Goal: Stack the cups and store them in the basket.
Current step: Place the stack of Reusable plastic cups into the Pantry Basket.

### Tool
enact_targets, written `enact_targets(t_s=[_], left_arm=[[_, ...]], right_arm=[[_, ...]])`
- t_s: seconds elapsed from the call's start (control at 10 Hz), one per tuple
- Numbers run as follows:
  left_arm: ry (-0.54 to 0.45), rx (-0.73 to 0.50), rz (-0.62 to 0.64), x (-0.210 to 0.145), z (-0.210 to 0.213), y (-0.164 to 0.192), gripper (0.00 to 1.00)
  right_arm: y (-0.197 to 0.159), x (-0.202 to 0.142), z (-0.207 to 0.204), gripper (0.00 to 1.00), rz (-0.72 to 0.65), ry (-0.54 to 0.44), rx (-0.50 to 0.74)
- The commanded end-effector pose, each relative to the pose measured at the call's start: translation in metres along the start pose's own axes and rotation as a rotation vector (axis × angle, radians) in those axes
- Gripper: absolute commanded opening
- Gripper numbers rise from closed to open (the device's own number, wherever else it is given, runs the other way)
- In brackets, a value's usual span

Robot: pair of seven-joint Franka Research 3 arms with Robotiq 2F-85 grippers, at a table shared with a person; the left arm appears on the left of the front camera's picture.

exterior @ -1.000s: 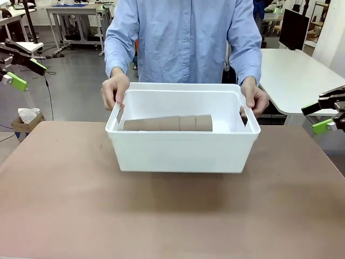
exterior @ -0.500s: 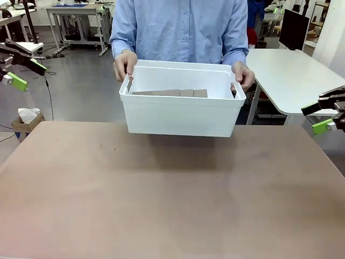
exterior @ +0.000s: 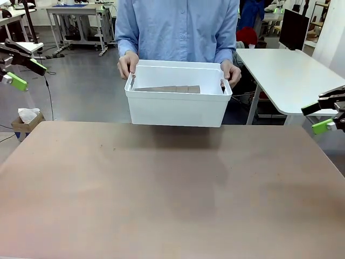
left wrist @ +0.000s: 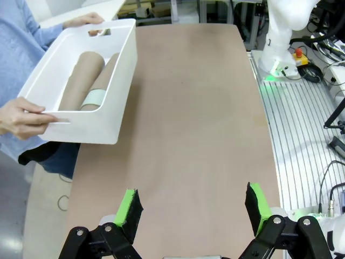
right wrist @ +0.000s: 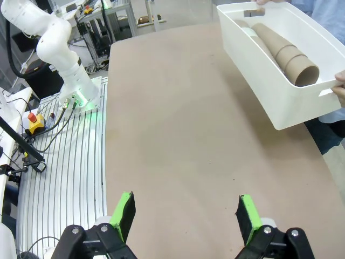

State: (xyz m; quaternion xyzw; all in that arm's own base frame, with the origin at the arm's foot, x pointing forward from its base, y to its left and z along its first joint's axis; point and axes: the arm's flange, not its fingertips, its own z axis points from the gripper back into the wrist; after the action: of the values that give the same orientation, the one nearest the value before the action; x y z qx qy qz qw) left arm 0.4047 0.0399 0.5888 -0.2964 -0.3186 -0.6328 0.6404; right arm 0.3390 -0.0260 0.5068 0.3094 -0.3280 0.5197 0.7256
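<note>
Beyond the far table edge, the person's hands (exterior: pixel 128 63) are holding the basket (exterior: pixel 177 108) by its two short sides, off the table (exterior: pixel 172 189) and level.

Item, cups (left wrist: pixel 81 81): lying on their sides inside the basket as nested stacks, tan with one mint cup (left wrist: pixel 92 97) showing in a stack; the right wrist view shows an open mouth (right wrist: pixel 302 70) pointing toward a handle slot. We are reading the stacking and storing as done (our judgement, from how the cups lie).

Item, left gripper (left wrist: pixel 194 208): jaws standing wide apart, holding nothing, hanging high at the left side of the table. Item, right gripper (right wrist: pixel 186 216): likewise wide apart and empty, well away from the basket.

Step in hand, as we are judging it: the person is carrying the basket, so we are doing best by keeping both arms parked at the sides, fingers clear of the middle, and making no reach toward the basket while hands are on it. A tilt could set the stacks rolling (they are lying loose).

Other things: a second white table (exterior: pixel 291 75) beyond on the right, a cardboard box (exterior: pixel 24 121) with tissue on the floor at left, workbenches (exterior: pixel 75 16) farther back, and the other arm's white base (right wrist: pixel 59 48) with cables beside the grooved plate. Nothing is lying on our table; between the grippers and the basket we are seeing only bare tabletop.
</note>
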Motion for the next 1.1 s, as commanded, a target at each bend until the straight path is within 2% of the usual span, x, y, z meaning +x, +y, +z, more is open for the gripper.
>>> enact_targets(t_s=[0.0,1.0], left_arm=[[0.012,-0.002,0.011,0.0023,0.0010,-0.0004,1.00],[0.012,-0.002,0.011,0.0023,0.0010,-0.0004,1.00]], right_arm=[[-0.0025,0.0021,0.0010,1.00,0.024,-0.033,0.003],[-0.0025,0.0021,0.0010,1.00,0.024,-0.033,0.003]])
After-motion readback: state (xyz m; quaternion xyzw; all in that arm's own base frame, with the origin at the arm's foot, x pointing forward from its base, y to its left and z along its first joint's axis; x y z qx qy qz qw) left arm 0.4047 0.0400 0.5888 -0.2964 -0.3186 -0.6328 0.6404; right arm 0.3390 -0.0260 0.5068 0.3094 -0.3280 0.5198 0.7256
